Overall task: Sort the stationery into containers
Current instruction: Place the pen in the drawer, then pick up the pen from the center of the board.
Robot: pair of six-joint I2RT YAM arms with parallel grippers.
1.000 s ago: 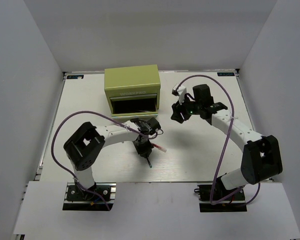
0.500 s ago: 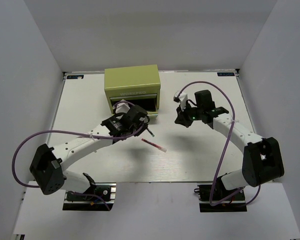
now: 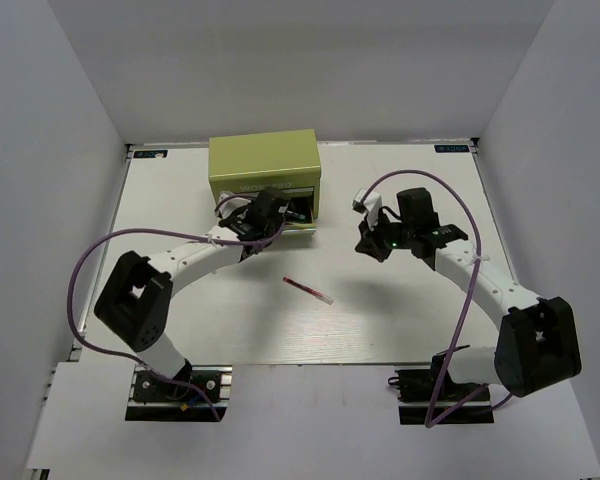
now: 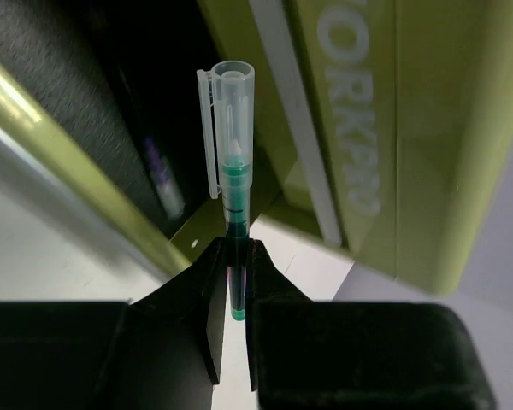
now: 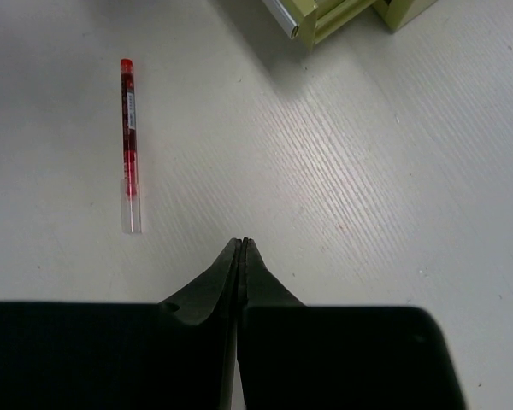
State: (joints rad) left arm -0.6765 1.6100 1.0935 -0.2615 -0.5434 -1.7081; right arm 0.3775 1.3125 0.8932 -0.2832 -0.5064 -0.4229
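The olive-green chest (image 3: 265, 165) stands at the back of the table, its lower drawer (image 3: 302, 212) pulled open. My left gripper (image 3: 277, 214) is right at that opening, shut on a white-green pen (image 4: 233, 171) with a clear cap that points into the dark drawer (image 4: 128, 120). The left wrist view shows its jaws (image 4: 237, 249) clamped on the pen's green end, beside the chest's pale lettering (image 4: 350, 128). A red pen (image 3: 309, 290) (image 5: 130, 141) lies loose on the table. My right gripper (image 3: 369, 244) (image 5: 242, 243) hovers right of the chest, shut and empty.
Something dark and thin (image 4: 164, 184) lies inside the open drawer. The chest's front corner (image 5: 325, 19) shows at the top of the right wrist view. White walls close in the table on the left, back and right.
My left arm carried the white-green pen from mid-table up to the chest's open drawer. My right gripper closed and drew slightly back toward the near side.
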